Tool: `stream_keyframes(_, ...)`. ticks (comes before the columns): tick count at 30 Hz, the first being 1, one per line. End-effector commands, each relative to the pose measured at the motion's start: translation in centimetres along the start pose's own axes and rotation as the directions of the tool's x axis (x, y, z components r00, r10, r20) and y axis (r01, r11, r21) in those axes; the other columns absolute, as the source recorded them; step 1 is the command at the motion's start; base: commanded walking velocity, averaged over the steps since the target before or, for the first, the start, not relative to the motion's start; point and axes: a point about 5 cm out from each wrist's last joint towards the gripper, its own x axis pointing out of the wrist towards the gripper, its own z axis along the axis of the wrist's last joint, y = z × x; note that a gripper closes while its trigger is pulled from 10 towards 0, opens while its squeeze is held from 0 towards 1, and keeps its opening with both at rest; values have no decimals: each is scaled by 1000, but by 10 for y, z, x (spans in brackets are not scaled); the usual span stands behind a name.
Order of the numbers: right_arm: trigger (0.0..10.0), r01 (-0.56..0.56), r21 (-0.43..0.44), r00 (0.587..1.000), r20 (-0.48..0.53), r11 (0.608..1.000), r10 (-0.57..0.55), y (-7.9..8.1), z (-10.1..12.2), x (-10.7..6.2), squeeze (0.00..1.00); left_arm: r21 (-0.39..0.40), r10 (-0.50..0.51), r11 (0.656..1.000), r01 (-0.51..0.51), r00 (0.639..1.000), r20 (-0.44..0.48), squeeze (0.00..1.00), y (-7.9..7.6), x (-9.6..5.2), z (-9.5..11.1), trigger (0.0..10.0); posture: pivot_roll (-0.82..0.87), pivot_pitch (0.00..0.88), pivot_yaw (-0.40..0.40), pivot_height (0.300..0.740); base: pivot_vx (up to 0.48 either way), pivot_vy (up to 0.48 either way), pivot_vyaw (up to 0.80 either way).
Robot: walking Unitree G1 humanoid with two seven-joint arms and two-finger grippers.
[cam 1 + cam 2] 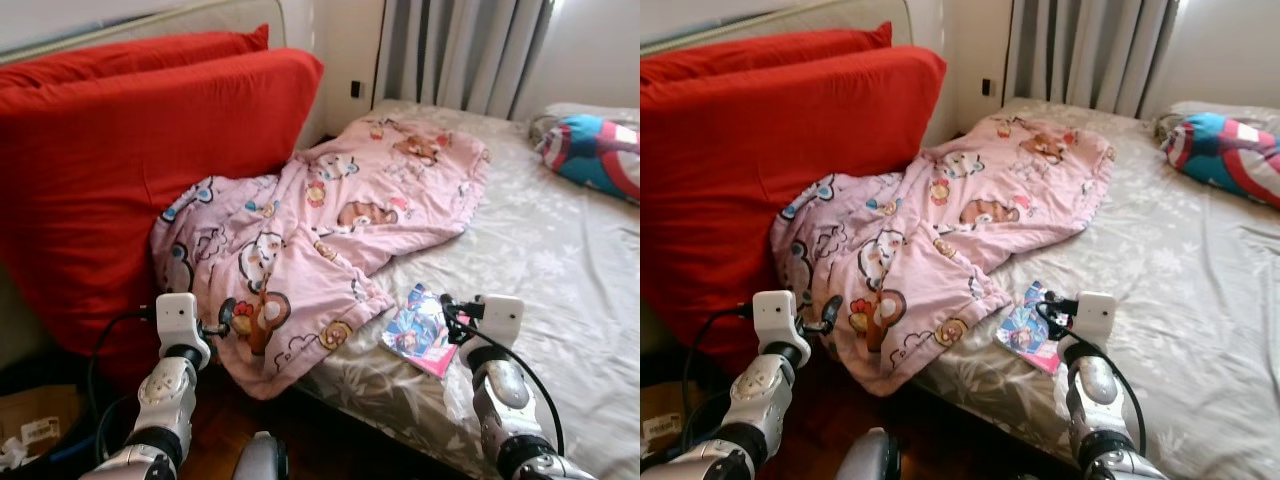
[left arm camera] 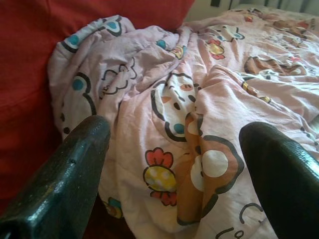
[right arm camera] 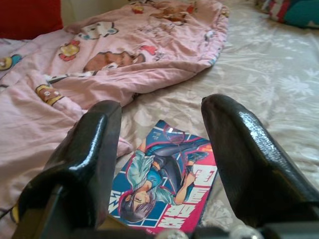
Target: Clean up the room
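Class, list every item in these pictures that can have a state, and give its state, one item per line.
Pink cartoon-print blanket: crumpled, hanging over the bed edge.
Colourful manga book: closed, flat on the grey floral bedsheet.
Red cushions: propped upright beside the bed.
Grey curtains: drawn.
Left end effector: open, facing the blanket.
Right end effector: open, above the book.

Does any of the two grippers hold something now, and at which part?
Nothing is held. The left gripper is open before the pink blanket; the right gripper is open above the comic book.

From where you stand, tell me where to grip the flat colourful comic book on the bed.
Probably grip the colourful comic book by its near edge, coming from the bed's foot side: it lies flat on the grey floral sheet, with the open right gripper right before it.
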Motion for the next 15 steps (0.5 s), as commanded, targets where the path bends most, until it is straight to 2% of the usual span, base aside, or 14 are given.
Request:
stream_keyframes(1, 10000, -3, 12, 1000, -3, 1000, 3, 2, 2, 2, 0, -4, 5, 1000, -4, 1000, 9, 0, 2, 3, 5, 10000, 9, 0, -12, 640, 0, 0, 0)
stream_keyframes(7, 10000, -4, 15, 1000, -27, 1000, 5, 3, -2, 1, 0, -16, -5, 1000, 5, 1000, -4, 0, 1, 3, 3, 10000, 10, 0, -14, 640, 0, 0, 0)
stream_keyframes(15, 10000, 11, 7, 998, -63, 1000, -10, 1, -7, 0, 0, -16, -16, 1000, 16, 1000, -6, 0, -1, 3, 3, 10000, 9, 0, -13, 640, 320, 0, 0)
